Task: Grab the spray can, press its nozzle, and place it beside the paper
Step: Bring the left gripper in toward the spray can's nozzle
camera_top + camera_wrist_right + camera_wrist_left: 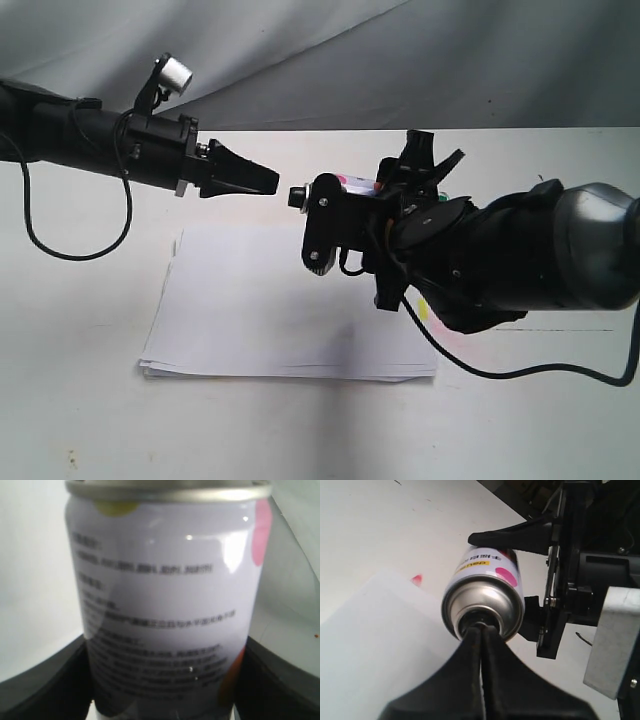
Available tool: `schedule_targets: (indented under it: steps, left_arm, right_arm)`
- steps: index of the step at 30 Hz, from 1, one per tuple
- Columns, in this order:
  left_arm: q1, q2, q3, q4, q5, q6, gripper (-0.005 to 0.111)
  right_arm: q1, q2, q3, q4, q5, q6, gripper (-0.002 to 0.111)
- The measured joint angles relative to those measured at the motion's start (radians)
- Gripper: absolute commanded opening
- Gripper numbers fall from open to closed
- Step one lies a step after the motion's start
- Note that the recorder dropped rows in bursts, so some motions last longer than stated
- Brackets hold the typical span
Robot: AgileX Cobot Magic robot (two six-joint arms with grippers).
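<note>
The spray can [358,184] lies on its side in the air above the paper [290,300], its pale printed label toward the right wrist camera. My right gripper [165,685] is shut on the can [165,605], a black finger on each flank. The black nozzle [296,195] points left. My left gripper [272,180] is shut with nothing in it, its tips at the nozzle. In the left wrist view the shut tips [481,626] cover the nozzle at the middle of the can's silver dome [487,597]. The exterior view shows a small gap between them.
The white paper [375,645] lies flat on the white table [80,400], with a yellow mark [425,308] at its right edge and a pink-red mark [416,578] at one edge. Black cables [520,372] hang from both arms. A grey backdrop rises behind.
</note>
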Motion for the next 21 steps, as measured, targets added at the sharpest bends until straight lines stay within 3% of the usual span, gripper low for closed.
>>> schedule_targets:
  steps: [21]
  left_arm:
    - [-0.004,0.047,-0.005,0.015,0.000,0.006,0.000]
  right_arm:
    - [0.000,0.000,0.000,-0.007,0.000,-0.002,0.000]
